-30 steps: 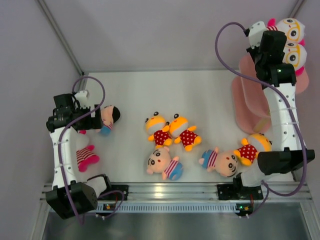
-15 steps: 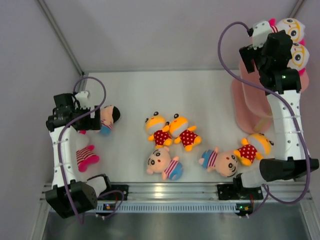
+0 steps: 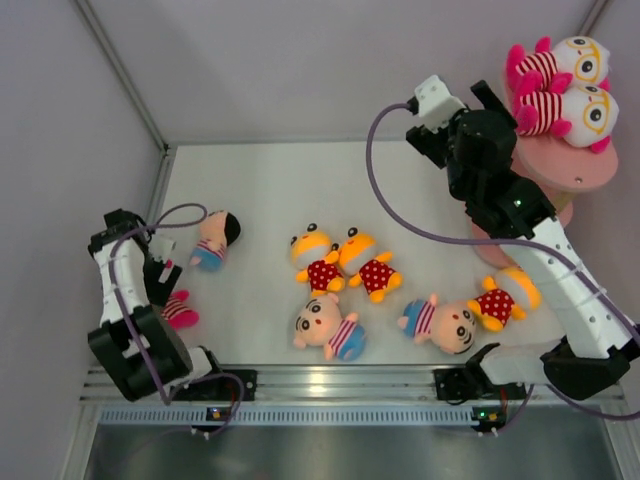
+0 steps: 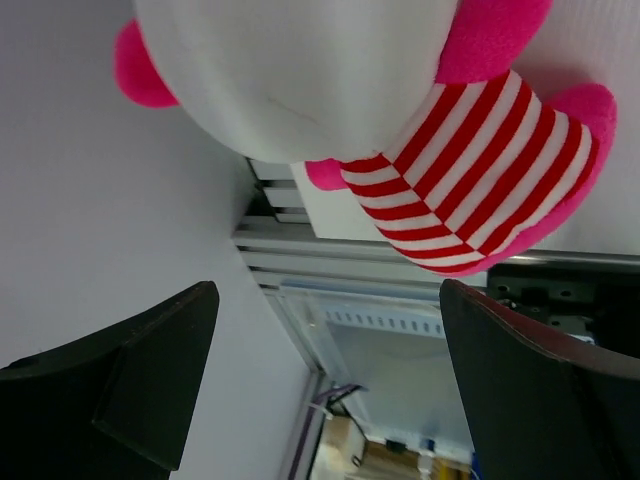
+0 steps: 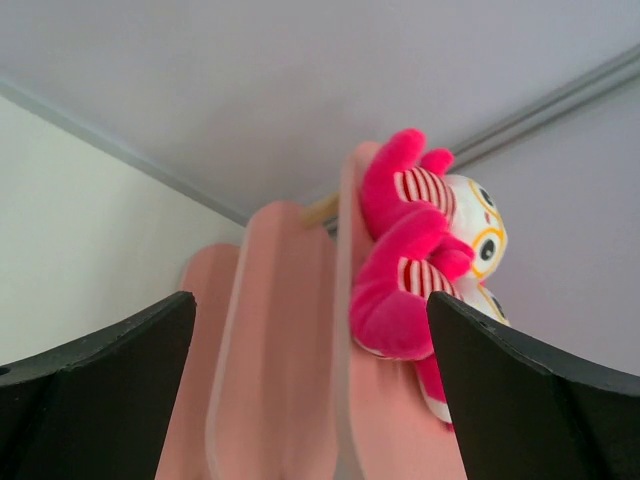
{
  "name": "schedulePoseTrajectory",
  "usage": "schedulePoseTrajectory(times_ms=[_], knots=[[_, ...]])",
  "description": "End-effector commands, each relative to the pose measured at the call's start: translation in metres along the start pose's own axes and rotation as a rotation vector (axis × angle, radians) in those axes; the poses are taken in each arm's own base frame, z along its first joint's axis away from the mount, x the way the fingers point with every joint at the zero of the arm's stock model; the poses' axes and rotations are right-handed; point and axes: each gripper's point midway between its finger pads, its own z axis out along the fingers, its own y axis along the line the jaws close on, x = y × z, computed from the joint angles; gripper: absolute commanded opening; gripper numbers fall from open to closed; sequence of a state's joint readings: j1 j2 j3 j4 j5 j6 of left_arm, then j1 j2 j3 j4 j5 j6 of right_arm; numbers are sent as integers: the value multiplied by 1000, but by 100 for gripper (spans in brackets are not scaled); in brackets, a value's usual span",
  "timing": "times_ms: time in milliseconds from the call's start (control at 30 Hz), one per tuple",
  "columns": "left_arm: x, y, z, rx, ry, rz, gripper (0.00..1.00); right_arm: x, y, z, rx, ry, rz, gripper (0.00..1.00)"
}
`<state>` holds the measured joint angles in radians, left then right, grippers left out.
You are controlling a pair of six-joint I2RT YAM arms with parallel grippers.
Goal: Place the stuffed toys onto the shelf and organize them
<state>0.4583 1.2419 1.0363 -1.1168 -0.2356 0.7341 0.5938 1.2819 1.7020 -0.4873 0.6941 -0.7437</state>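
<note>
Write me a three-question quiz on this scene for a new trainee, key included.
1. How many stuffed toys lie on the top board of the shelf?
2. True or false: the right gripper is shut on a toy.
3. What lies just ahead of the left gripper?
A. a pink-striped toy
B. a boy doll in blue
C. a polka-dot doll
Key: 1. two; 2. false, its jaws are open with nothing between them; 3. A.
</note>
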Motion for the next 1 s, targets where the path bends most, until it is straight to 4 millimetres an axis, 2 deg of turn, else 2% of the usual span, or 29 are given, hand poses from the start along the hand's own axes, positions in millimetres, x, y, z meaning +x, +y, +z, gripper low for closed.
schedulePoseTrajectory(times_ms=[0, 33, 100, 133, 267, 333, 467, 500, 533, 567, 667, 700, 733, 767, 800, 833, 900, 933, 967], knots=[[-9, 6, 21, 136, 9, -82, 98, -17, 15, -7, 1, -65, 17, 99], [-22, 15, 17, 165, -49, -151, 98, -21, 30, -8, -35, -80, 10, 99], [-45, 11, 21, 256, -109, -257, 98, -25, 50, -8, -70, -87, -7, 99], [-57, 18, 16, 260, -150, -279, 98, -26, 59, -8, -80, -85, -13, 99], [-88, 24, 11, 312, -226, -420, 98, -23, 96, -9, -129, -64, -53, 99], [-94, 33, 20, 279, -241, -455, 98, -20, 119, -10, -159, -64, -74, 99], [-80, 42, 61, 171, -131, -492, 98, -17, 145, -9, -203, -49, -58, 99], [-78, 39, 72, 175, -115, -491, 98, -20, 148, -9, -216, -53, -43, 99], [-66, 32, 85, 161, -66, -486, 98, -21, 154, -11, -232, -58, -51, 99], [-68, 35, 93, 142, -75, -480, 97, -21, 158, -12, -239, -57, -63, 99], [-61, 17, 117, 188, -31, -470, 66, -16, 171, -22, -256, -51, -103, 99], [-60, 13, 120, 208, -29, -473, 44, -17, 173, -25, -262, -56, -105, 99], [-60, 11, 121, 218, -27, -480, 28, -19, 177, -29, -275, -66, -105, 99], [-66, 7, 119, 250, -57, -490, 9, -19, 179, -31, -281, -69, -104, 99], [-71, 3, 117, 285, -90, -502, 0, -22, 182, -34, -292, -73, -95, 99], [-73, 3, 113, 298, -113, -510, 0, -24, 185, -37, -301, -75, -92, 99], [-83, 7, 92, 299, -205, -518, 0, -31, 190, -45, -330, -96, -65, 99], [-92, 8, 79, 317, -266, -519, 0, -33, 191, -50, -346, -112, -50, 99], [-100, 16, 55, 296, -355, -515, 0, -37, 199, -55, -396, -146, -33, 99]])
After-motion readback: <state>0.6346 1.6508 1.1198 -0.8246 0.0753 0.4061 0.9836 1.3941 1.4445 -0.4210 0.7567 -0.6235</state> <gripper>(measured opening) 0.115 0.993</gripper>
